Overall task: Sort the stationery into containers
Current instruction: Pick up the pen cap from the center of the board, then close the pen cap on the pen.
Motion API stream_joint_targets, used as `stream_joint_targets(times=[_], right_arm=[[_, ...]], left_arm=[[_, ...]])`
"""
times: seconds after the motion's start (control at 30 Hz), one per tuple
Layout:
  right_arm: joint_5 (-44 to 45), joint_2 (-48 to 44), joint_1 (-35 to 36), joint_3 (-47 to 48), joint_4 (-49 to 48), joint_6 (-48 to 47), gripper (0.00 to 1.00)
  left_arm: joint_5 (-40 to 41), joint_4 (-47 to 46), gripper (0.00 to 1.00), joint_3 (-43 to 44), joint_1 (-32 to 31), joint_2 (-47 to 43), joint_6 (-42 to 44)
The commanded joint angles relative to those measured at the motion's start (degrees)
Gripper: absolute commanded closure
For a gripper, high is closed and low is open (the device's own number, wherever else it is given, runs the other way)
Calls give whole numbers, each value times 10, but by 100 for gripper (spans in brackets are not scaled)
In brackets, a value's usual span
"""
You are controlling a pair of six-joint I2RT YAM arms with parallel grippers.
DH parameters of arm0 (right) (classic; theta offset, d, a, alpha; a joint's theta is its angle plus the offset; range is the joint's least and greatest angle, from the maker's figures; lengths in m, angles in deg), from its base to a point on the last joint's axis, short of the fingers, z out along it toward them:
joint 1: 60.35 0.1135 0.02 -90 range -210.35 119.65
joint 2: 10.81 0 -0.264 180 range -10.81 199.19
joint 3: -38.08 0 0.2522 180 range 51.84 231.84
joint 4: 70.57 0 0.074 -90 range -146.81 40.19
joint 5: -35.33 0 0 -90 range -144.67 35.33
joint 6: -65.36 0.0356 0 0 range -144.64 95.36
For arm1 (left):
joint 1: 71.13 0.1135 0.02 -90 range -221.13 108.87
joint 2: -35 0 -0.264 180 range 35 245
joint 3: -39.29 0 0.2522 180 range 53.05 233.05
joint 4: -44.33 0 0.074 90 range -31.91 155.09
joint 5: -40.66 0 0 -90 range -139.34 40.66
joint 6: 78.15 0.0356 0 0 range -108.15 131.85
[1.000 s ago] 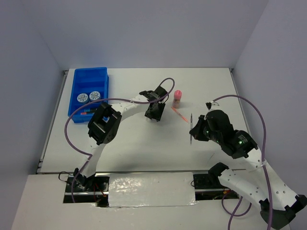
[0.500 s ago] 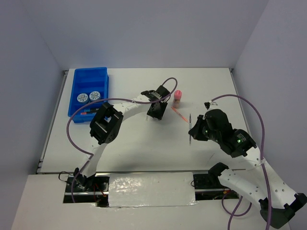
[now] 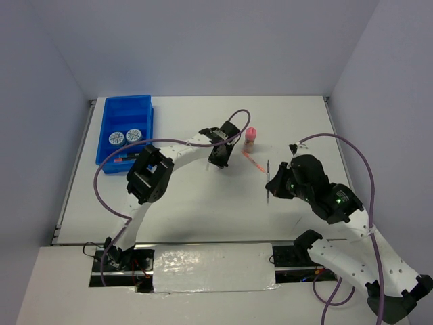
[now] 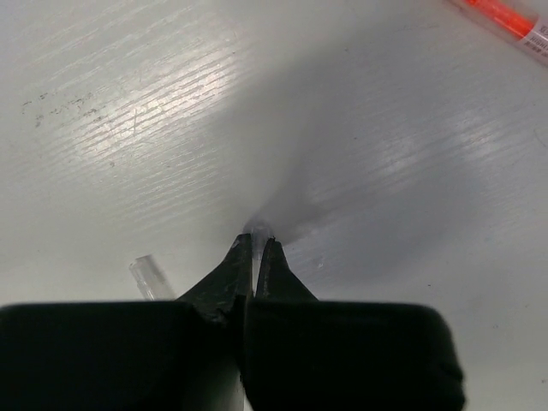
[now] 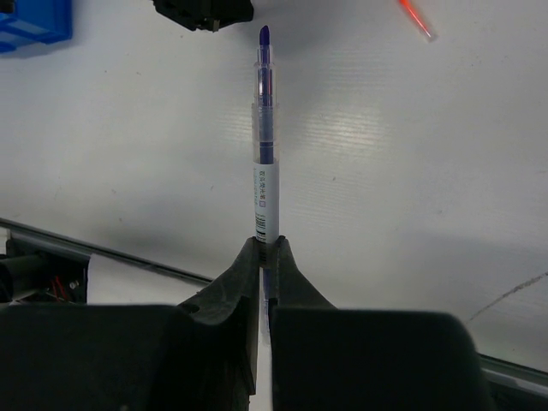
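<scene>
My left gripper is down at the white table's middle, shut, with a pale clear bit pinched at its tips. A short clear tube end pokes out beside its left finger. My right gripper is shut on a thin blue-purple pen with a white label, held above the table and pointing away. An orange stick lies between the arms. A pink-capped tube stands behind it. The blue tray at the back left holds two round discs and highlighters.
Purple cables loop over both arms. The table's near edge with a dark gap runs below the right gripper. The tray's corner shows at the top left of the right wrist view.
The left gripper's jaws have shut, and it has shifted slightly toward the back. The right arm has kept the pen in place.
</scene>
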Motion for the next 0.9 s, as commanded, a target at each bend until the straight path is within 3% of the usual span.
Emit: stream_joint_targets(times=[0.0, 0.17, 0.43, 0.5, 0.53, 0.63, 0.67, 0.77, 0.87], right_arm=[[-4, -8, -2, 9, -42, 8, 100], [-45, -14, -2, 4, -84, -4, 100], [-151, -1, -2, 9, -177, 1, 100], [-179, 8, -2, -1, -218, 7, 100], [-219, 12, -1, -7, -238, 19, 100], [-285, 32, 6, -36, -349, 72, 100], [-294, 47, 26, -37, -383, 79, 100], [-272, 80, 75, -16, -418, 70, 100], [-266, 103, 96, -6, -460, 70, 100]], left_arm=[[-19, 17, 100, -16, 1, 1, -13], [-120, 3, 100, 6, 21, -89, -55], [-274, -157, 100, -5, 94, -271, -175], [-303, -202, 100, -37, 111, -271, -175], [-313, -266, 100, -78, 117, -341, -252], [-357, -397, 100, -179, 133, -417, -332], [-364, -479, 100, -203, 140, -433, -351], [-380, -577, 100, -264, 150, -481, -407], [-388, -602, 100, -288, 155, -507, -427]])
